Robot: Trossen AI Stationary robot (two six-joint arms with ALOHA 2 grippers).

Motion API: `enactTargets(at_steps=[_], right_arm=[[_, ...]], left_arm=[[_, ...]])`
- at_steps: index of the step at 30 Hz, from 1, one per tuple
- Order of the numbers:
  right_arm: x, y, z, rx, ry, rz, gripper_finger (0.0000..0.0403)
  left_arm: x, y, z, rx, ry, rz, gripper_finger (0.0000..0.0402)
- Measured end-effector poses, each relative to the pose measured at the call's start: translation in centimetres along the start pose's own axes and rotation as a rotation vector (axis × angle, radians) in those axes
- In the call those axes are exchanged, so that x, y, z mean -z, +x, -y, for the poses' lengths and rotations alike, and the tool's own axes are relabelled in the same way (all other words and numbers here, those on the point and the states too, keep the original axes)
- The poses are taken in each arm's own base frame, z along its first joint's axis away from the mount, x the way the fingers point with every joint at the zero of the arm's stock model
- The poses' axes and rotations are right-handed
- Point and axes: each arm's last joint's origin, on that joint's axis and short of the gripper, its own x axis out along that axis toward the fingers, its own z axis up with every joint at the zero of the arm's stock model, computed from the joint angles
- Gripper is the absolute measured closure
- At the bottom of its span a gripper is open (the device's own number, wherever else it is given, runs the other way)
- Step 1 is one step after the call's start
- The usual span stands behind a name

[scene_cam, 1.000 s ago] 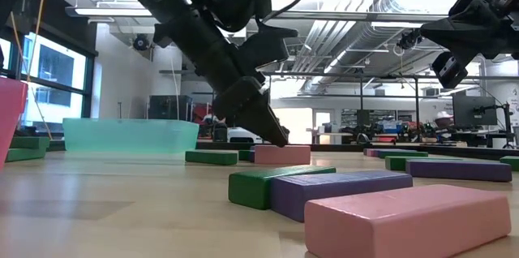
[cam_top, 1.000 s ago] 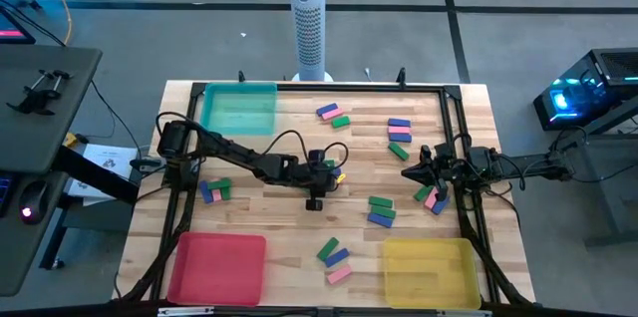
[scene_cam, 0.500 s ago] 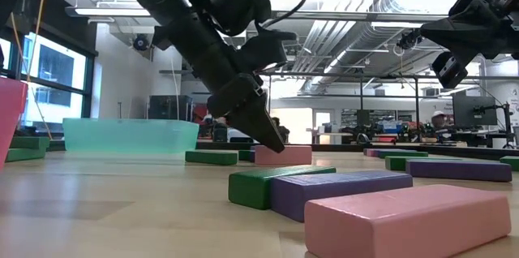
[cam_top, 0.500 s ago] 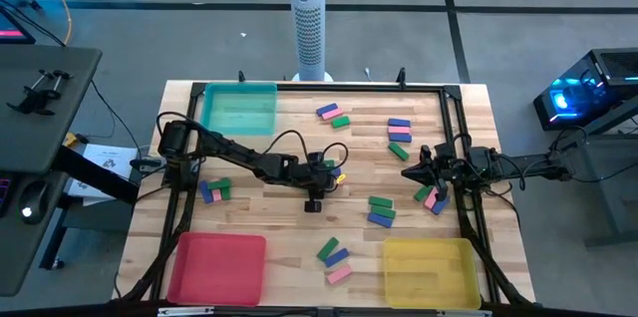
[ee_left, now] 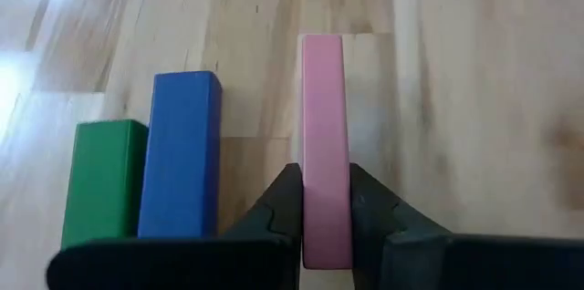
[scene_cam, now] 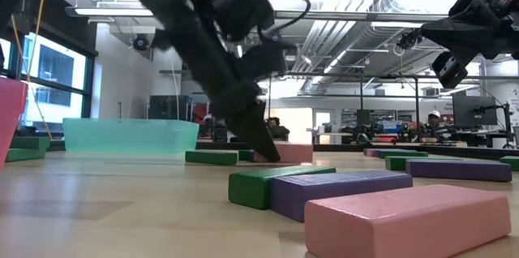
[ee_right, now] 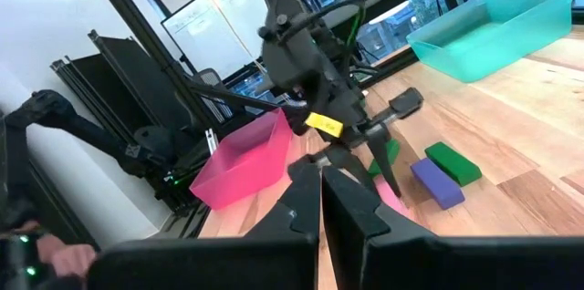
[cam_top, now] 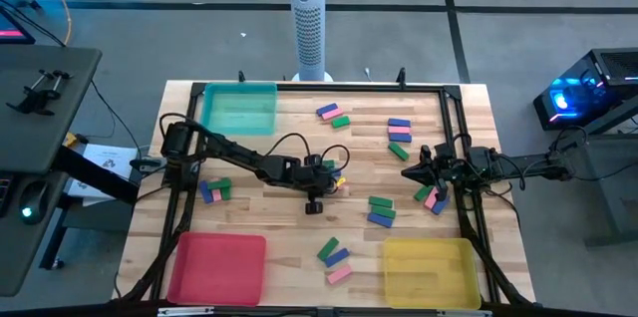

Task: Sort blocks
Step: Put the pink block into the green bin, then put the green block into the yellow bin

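Grasp: the left gripper has its jaws closed down on the two long sides of a pink block, which stands on its narrow edge on the surface near the middle. I judge this as the pick-up step of sorting.
Neighbours: a blue block and a green block lie just beside the pink one, parallel to it, with a strip of bare wood between blue and pink.
Doing it well: lift straight up before any sideways travel, so the near finger does not drag the blue block along. The hold sits toward one end of the bar, so I would expect the free end to droop a little; a slow rise should show whether it holds.
Destination: the red tray sits at the surface's near left corner, seen from above, the yellow tray at the near right, the teal tray at the far left. Red looks the likely match for pink, though nothing confirms it.
Other arm: the right gripper waits above the right edge beside a small cluster of blocks; its jaws look pressed together with nothing between them.
Remaining blocks: more small groups lie scattered across the surface, all still outside the trays.
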Motion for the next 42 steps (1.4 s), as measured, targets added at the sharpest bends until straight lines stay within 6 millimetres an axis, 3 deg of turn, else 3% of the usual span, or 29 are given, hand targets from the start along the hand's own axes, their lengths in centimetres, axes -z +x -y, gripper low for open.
enactTargets(at_steps=[4, 8, 12, 17, 21, 27, 34, 42], right_arm=[[0.0, 0.0, 0.0, 0.000, 0.000, 0.000, 0.0403], [0.0, 0.0, 0.0, 0.000, 0.000, 0.000, 0.0403], [0.0, 0.0, 0.0, 0.000, 0.000, 0.000, 0.0403], [0.0, 0.0, 0.0, 0.000, 0.000, -0.001, 0.0403], [0.0, 0.0, 0.0, 0.000, 0.000, -0.001, 0.0403], [0.0, 0.0, 0.0, 0.000, 0.000, 0.000, 0.0403], [0.0, 0.0, 0.0, 0.000, 0.000, 0.000, 0.0403], [0.0, 0.0, 0.0, 0.000, 0.000, -0.001, 0.0403]], left_arm=[[-3.6, -4.9, -0.7, -0.071, -0.089, 0.075, 0.0373], [-4.7, -10.2, -4.4, -0.271, -0.185, 0.074, 0.0373], [-3.2, -15.0, -11.0, -0.416, -0.366, -0.013, 0.0373], [1.8, -17.4, -18.9, -0.508, -0.591, -0.291, 0.0373], [5.7, -17.3, -23.0, -0.467, -0.714, -0.409, 0.0373], [9.9, -15.9, -25.7, -0.465, -0.777, -0.567, 0.0351], [10.6, -14.4, -26.5, -0.456, -0.758, -0.597, 0.0317], [10.3, -14.9, -26.7, -0.473, -0.753, -0.553, 0.0259]])
